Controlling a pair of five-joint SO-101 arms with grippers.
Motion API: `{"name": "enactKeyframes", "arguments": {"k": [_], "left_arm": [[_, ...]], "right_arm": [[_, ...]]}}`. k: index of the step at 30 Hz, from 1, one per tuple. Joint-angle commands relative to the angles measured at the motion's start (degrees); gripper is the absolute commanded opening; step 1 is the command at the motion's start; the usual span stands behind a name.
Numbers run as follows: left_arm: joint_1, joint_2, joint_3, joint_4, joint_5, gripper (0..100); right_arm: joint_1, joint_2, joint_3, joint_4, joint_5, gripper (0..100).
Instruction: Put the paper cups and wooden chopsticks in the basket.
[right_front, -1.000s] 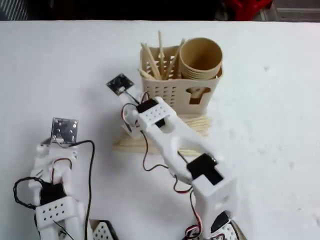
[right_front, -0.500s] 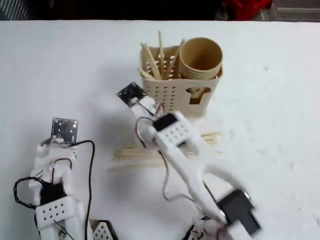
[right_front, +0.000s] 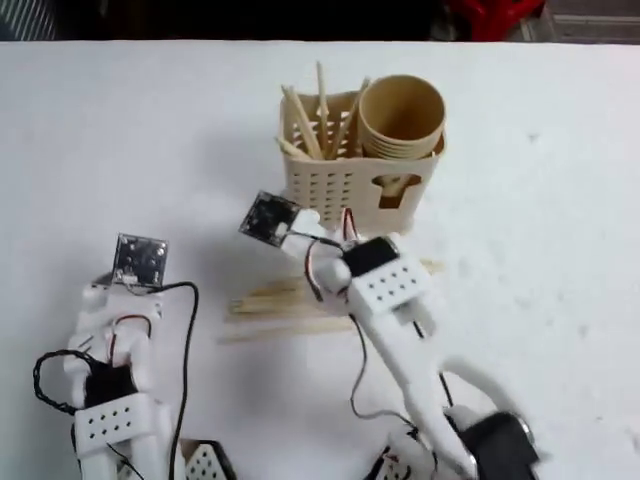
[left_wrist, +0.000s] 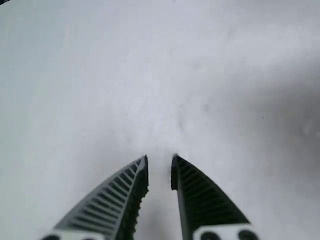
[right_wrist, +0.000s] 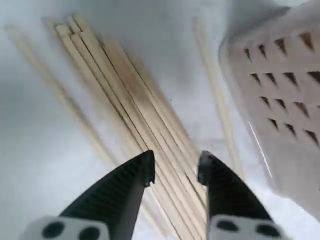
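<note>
A cream perforated basket (right_front: 352, 180) stands at the table's far middle. It holds a stack of paper cups (right_front: 402, 118) and several upright wooden chopsticks (right_front: 318, 120). More wooden chopsticks (right_front: 285, 305) lie in a loose bundle on the table in front of it. My right arm (right_front: 385, 285) hangs over that bundle. My right gripper (right_wrist: 175, 167) is open just above the chopsticks (right_wrist: 125, 95), beside the basket wall (right_wrist: 280, 90), and holds nothing. My left gripper (left_wrist: 159, 165) is over bare table at the near left, with only a narrow gap between its fingers.
My left arm (right_front: 115, 370) stands at the near left corner, well away from the basket. White table (right_front: 540, 260) stretches to the right and left of the basket. One stray chopstick (right_wrist: 215, 90) lies close along the basket's foot.
My right arm has drawn back toward the near edge and swung its wrist right, uncovering more of the chopstick bundle. My left arm has shifted slightly.
</note>
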Motion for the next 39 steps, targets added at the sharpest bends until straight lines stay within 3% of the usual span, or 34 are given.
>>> {"name": "enactKeyframes", "arguments": {"k": [1, 9, 18, 23, 28, 39], "left_arm": [[0.75, -0.75, -1.49, -0.7, 0.35, 9], [0.75, -0.75, -1.49, -0.7, 0.35, 9], [0.75, -0.75, -1.49, -0.7, 0.35, 9], [0.75, -0.75, -1.49, -0.7, 0.35, 9], [0.75, -0.75, -1.49, -0.7, 0.35, 9], [0.75, -0.75, -1.49, -0.7, 0.35, 9]], "right_arm": [[0.57, 5.76, -5.1, -3.56, 3.69, 21.3], [2.86, 15.43, -7.3, -9.36, 6.07, 19.1], [9.45, 21.23, -7.3, -22.37, -2.9, 19.1], [9.01, 27.65, -8.44, -22.02, -2.64, 19.1], [9.36, 30.55, -14.07, -15.34, -2.81, 19.1], [6.9, 28.79, -13.98, -5.41, 0.79, 17.0]]}}
